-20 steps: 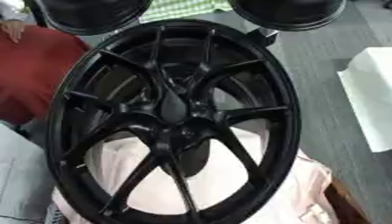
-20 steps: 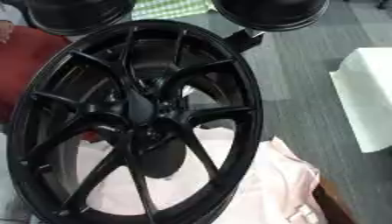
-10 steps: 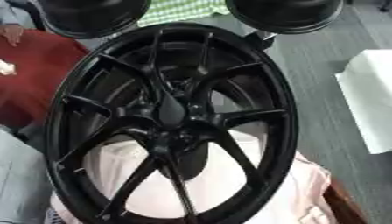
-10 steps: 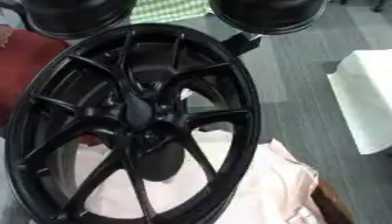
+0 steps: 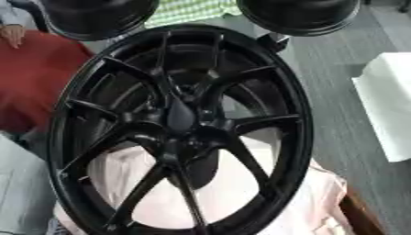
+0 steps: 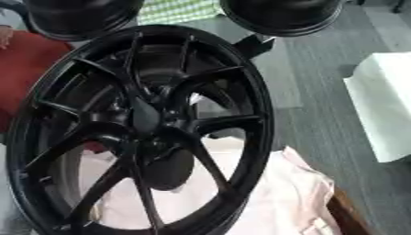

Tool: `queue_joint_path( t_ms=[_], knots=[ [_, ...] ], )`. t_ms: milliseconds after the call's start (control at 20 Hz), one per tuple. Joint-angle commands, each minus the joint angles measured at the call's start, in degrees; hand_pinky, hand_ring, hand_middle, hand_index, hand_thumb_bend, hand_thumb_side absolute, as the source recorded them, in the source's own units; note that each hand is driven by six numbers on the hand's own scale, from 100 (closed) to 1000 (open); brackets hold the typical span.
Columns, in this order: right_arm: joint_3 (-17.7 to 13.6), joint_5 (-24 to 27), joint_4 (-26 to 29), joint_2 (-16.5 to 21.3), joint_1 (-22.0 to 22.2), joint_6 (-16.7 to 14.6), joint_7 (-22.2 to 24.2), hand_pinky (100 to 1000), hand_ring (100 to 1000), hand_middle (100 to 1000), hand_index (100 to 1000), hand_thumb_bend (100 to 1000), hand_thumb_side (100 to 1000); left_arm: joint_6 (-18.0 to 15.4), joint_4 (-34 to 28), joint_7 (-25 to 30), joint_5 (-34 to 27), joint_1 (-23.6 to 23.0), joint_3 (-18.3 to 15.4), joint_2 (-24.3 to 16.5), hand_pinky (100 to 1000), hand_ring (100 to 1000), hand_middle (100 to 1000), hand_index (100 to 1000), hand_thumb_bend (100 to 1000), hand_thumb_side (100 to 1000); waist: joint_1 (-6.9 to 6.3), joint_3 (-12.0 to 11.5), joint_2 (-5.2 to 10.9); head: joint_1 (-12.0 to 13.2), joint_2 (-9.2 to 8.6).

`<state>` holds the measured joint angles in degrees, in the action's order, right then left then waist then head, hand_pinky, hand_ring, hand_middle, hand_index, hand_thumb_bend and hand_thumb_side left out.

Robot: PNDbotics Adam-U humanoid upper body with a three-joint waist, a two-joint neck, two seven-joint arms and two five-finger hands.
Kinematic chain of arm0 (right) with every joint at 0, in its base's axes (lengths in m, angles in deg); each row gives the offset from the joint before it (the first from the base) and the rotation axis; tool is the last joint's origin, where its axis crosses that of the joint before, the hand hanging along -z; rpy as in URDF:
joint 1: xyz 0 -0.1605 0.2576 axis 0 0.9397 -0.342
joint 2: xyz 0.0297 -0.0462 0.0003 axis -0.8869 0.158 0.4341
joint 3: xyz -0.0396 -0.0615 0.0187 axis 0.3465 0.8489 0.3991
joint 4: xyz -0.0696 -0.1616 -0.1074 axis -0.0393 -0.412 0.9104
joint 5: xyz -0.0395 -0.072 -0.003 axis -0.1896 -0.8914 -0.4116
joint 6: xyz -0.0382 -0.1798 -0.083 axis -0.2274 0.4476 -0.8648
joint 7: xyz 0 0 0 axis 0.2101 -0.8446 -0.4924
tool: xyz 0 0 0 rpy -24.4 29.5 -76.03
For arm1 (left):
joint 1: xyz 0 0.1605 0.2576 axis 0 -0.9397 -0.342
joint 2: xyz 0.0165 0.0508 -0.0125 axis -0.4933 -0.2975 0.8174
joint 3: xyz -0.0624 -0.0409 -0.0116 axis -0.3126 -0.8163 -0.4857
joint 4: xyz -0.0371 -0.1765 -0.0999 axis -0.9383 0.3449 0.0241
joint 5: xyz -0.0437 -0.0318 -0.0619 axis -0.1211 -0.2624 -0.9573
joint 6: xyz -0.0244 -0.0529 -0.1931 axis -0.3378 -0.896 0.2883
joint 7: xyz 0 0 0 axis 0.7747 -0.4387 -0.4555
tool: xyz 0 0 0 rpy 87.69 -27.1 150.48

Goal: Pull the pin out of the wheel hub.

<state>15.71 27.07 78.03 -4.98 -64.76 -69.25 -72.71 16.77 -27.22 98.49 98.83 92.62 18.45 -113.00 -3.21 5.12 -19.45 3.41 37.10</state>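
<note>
A large black wheel hub (image 5: 180, 124) with several thin spokes fills both views. It lies face up, above a pale pink cloth (image 5: 241, 193). A small black stub (image 5: 273, 41) sticks out past its upper right rim; I cannot tell whether it is the pin. Through the lower spokes a dark rounded shape (image 5: 197, 167) shows behind the centre, and I cannot make out what it is. Neither of my hands appears in either view.
Two more round black rims (image 5: 96, 16) (image 5: 297, 13) sit at the top edge. A white block (image 5: 389, 105) lies on the grey carpet at right. A red surface (image 5: 32, 82) is at left, with a person's hand (image 5: 12, 34) at its far corner.
The wheel has not visibly turned. Nothing else has visibly moved.
</note>
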Motion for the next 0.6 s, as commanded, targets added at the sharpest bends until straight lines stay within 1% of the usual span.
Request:
queue_joint_path(
  t_ms=[50, 100, 150, 250, 350, 500, 600],
  knots=[
    [-1.11, 0.74, 0.18, 1.98, -0.52, -0.04, -0.48, 843, 699, 653, 725, 100, 546, 0.83, -1.15, -3.64, -0.50, 1.05, -1.85, -1.85, 841, 799, 770, 830, 431, 547, 0.28, -0.10, 1.26, 0.09, -0.42],
    [-1.12, 0.72, 0.20, 2.00, -0.56, -0.06, -0.50, 843, 699, 652, 725, 100, 544, 1.54, -1.83, -6.29, -0.92, 1.34, -2.25, -1.54, 825, 780, 762, 818, 366, 571, 0.35, -0.15, 1.29, 0.07, -0.37],
    [-1.12, 0.71, 0.24, 2.00, -0.64, -0.09, -0.50, 843, 699, 653, 725, 100, 543, 2.18, -2.68, -9.50, -2.48, 1.67, -2.75, -1.08, 817, 769, 755, 809, 325, 592, 0.42, -0.22, 1.33, 0.05, -0.32],
    [-1.14, 0.69, 0.36, 1.99, -0.89, -0.16, -0.49, 842, 699, 653, 725, 100, 539, 3.09, -4.62, -16.82, -8.85, 2.32, -3.84, 0.00, 792, 746, 746, 791, 230, 664, 0.58, -0.36, 1.42, 0.10, -0.17],
    [-1.19, 0.64, 0.50, 2.03, -1.00, -0.22, -0.49, 842, 700, 654, 725, 100, 537, 3.40, -6.43, -24.41, -18.29, 2.63, -4.85, 0.80, 781, 740, 747, 788, 197, 695, 0.75, -0.49, 1.49, 0.04, -0.27],
    [-1.39, 0.60, 0.60, 2.13, -0.91, -0.25, -0.69, 843, 700, 655, 725, 100, 539, 3.31, -8.44, -34.71, -32.54, 2.05, -5.84, 1.34, 774, 741, 753, 797, 185, 755, 0.89, -0.54, 1.50, 0.03, -0.44],
    [-1.55, 0.69, 0.62, 2.11, -0.79, -0.31, -0.96, 843, 701, 655, 725, 100, 540, 3.38, -9.61, -39.86, -39.34, 0.95, -6.37, 1.75, 771, 741, 754, 797, 183, 776, 0.92, -0.51, 1.45, 0.08, -0.54]
  ],
)
